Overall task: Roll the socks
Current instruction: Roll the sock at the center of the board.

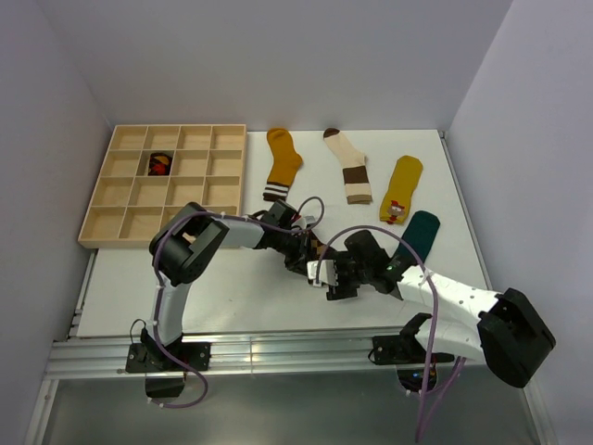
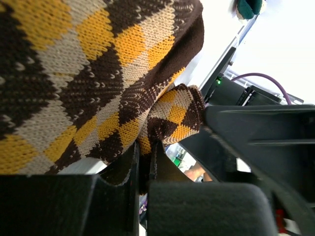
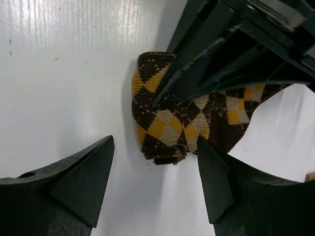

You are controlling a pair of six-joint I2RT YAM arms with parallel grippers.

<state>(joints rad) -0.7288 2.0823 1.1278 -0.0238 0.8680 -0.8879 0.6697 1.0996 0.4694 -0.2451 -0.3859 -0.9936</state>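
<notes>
The step looks to be the rolling of the argyle sock, which lies on the table at mid-front, between the two claws. To do it well, the left gripper should hold its pinch firm and low, so the bundle cannot unwind. The right gripper should then come down square over the bunched end and close on the whole thickness, not on one layer. A loose edge left out would likely spring the roll open.

The left arm reaches from its base forward and rightward across the table. Its claw is pressed together on a fold of the sock. The right arm stretches leftward, low over the table. Its claw is spread wide, one finger on each side of the sock's end, and seems to touch neither.

At far left a rolled sock sits in the tray, second row from the back, second column. The mustard sock, cream sock, yellow sock and teal sock lie flat behind, unrolled.
</notes>
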